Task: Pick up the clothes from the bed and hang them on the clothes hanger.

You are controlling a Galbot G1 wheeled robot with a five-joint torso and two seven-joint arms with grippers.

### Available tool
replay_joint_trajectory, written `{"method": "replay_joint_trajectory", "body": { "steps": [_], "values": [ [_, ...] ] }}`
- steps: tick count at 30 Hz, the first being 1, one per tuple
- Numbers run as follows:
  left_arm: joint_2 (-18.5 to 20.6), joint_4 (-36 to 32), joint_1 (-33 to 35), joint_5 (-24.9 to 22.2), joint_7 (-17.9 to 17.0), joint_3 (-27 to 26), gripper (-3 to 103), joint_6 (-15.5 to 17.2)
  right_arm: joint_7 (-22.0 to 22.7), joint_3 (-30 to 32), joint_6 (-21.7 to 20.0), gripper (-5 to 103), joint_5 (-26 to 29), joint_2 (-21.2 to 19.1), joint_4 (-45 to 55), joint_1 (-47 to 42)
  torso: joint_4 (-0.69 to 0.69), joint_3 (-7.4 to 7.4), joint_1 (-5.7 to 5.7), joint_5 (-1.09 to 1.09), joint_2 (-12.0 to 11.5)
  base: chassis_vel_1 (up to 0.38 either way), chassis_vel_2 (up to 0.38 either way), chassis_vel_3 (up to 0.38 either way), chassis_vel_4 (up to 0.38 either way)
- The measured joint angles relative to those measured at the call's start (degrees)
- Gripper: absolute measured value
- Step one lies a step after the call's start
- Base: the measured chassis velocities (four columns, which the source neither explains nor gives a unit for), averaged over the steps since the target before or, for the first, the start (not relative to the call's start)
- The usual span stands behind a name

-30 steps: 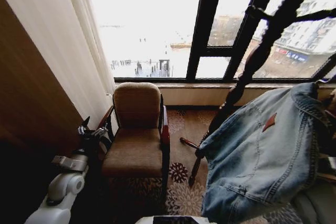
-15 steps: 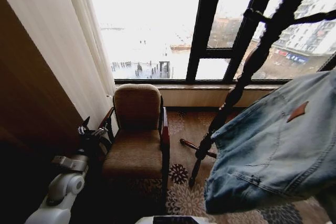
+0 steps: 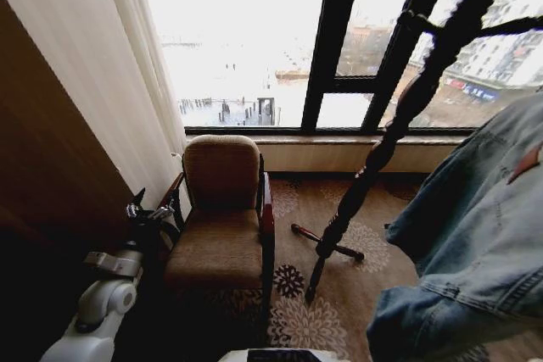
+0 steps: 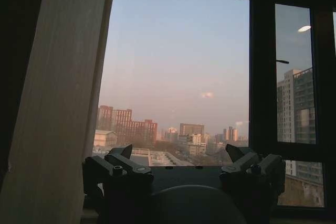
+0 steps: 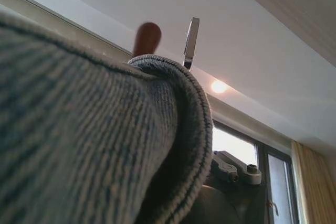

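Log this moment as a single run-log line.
left gripper: open, idle low beside armchair | right gripper: under denim jacket, carrying it aloft | jacket: right of coat stand, not hung

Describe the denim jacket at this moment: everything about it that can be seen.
The denim jacket is light-blue washed denim with stitched seams and a small reddish-brown patch. It hangs in the air at the right of the head view, beside a dark turned-wood stand, above patterned carpet. It is bunched, with a thick hem fold at the bottom. In the right wrist view its rolled, ribbed edge drapes over the camera, against the right gripper.
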Motion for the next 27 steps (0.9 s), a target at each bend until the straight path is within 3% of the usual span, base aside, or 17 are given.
{"method": "replay_joint_trajectory", "body": {
  "steps": [9, 27],
  "values": [
    [0.0, 0.0, 0.0, 0.0, 0.0, 0.0, 100, 0.0, -0.5, 1.8, 0.4, 19, 2.3, 0.6, -6.5, 0.8, -0.02, 0.01, 0.02, 0.04, 0.0, 0.000, 0.000, 0.000, 0.000],
    [0.0, 0.0, 0.0, 0.0, 0.0, 0.0, 100, 0.0, -0.8, 2.1, -2.1, 19, 7.4, -7.6, -19.7, 8.0, -0.01, 0.01, 0.02, 0.03, 0.0, 0.000, 0.000, 0.000, 0.000]
  ]
}}
